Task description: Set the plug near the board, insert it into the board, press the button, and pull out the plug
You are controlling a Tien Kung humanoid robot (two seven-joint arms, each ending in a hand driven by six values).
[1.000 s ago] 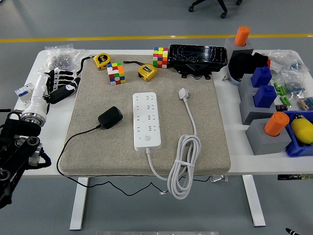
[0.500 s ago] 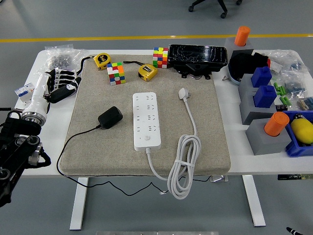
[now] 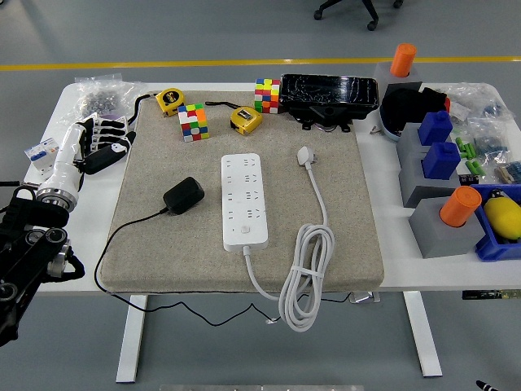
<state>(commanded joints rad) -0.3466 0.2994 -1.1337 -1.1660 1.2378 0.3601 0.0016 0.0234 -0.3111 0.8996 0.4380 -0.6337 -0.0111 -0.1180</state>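
Centrally, 1 black plug (image 3: 183, 195) lies on beige mat (image 3: 244, 195), just left of 1 white board (image 3: 244, 201), not touching. 1 white plug (image 3: 306, 155) right of board, cord coiled. Behind: 2 cubes, 2 yellow tape measures. Left hand (image 3: 98, 138) rests on surface at left edge, fingers (image 3: 108, 129) relaxed, holding nothing.

The room is brightly and evenly lit from overhead, so the white table (image 3: 423, 281) and the beige mat (image 3: 350, 228) read clearly and nothing throws more than a faint, soft shadow beneath itself. Small glints of glare catch on the shiny black tray (image 3: 330, 94) at the far edge, and the white power strip (image 3: 244, 201) looks a touch washed out. Focus stays sharp across the frame, with no motion blur and only slight bending of lines near the corners.
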